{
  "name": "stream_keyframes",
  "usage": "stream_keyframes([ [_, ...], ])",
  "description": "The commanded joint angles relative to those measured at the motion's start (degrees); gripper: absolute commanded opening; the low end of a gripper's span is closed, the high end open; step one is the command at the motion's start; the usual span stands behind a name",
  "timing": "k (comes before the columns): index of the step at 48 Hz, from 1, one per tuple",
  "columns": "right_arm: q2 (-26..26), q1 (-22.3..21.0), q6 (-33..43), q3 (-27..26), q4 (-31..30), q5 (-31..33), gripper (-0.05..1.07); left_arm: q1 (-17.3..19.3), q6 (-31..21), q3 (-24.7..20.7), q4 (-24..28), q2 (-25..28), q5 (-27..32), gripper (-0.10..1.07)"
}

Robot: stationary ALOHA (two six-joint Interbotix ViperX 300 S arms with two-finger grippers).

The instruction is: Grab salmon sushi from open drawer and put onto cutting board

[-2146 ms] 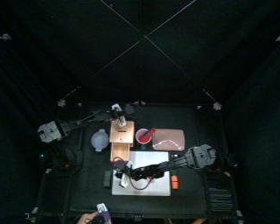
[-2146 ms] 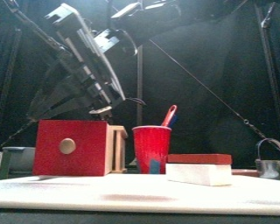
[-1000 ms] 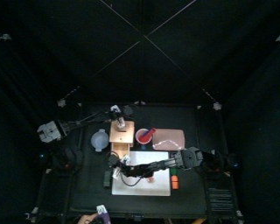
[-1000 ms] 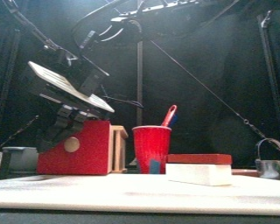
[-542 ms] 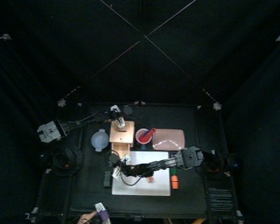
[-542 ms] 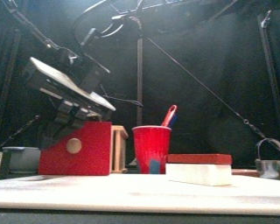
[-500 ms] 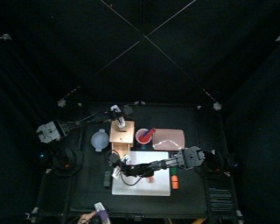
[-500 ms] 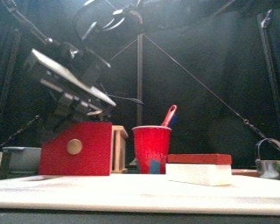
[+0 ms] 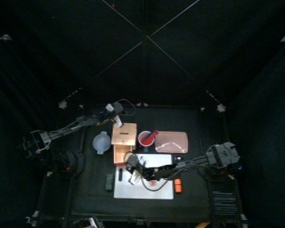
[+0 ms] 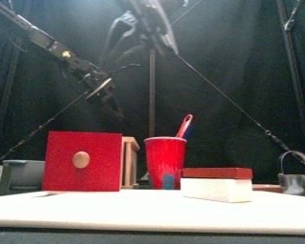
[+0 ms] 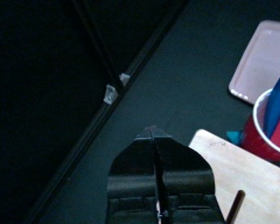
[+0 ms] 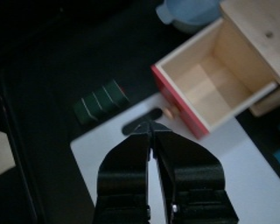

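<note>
A: Where are the 2 arms relative to the wooden box [image 9: 124, 135]?

B: The left gripper [image 11: 157, 131] is up in the air behind the box on its far side, clear of everything, with its jaws pressed together on nothing. The right gripper [image 12: 149, 127] hangs just in front of the box, above the drawer's red front panel.

A: And the drawer [image 12: 213, 79]?

B: Pulled out of the box toward the cutting board [image 9: 157, 191], which lies flat directly in front of the box. What shows of the drawer's floor is bare tan wood.

A: So where is the salmon sushi?

B: It lies on the cutting board. The right gripper's tips are dark, and I cannot tell whether that gripper is closed on something or simply closed.

A: Anything else near the box?

B: 1 red cup [image 10: 166, 160] stands just beside it, and a green item [image 12: 104, 101] lies near the drawer's front corner.
</note>
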Motion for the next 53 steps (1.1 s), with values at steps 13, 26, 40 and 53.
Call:
stream_keyframes([
  [13,-11.1,1.4,0.8,14.2,0.4,-3.0,0.21,-7.0,0.1,9.5,-1.8,-10.9,-8.3,0.02],
  [26,-11.8,1.0,0.6,17.5,0.4,-3.1,0.21,-7.6,0.2,9.4,-2.2,-11.6,-8.6,0.02],
  [40,-16.0,-0.8,0.6,22.6,-0.2,-2.9,0.21,-7.6,0.2,7.6,-2.1,-9.7,-8.4,0.02],
  [53,-18.1,-3.3,0.6,24.3,-0.6,-3.1,0.21,-7.5,0.4,7.5,-1.2,-8.2,-7.7,0.02],
])
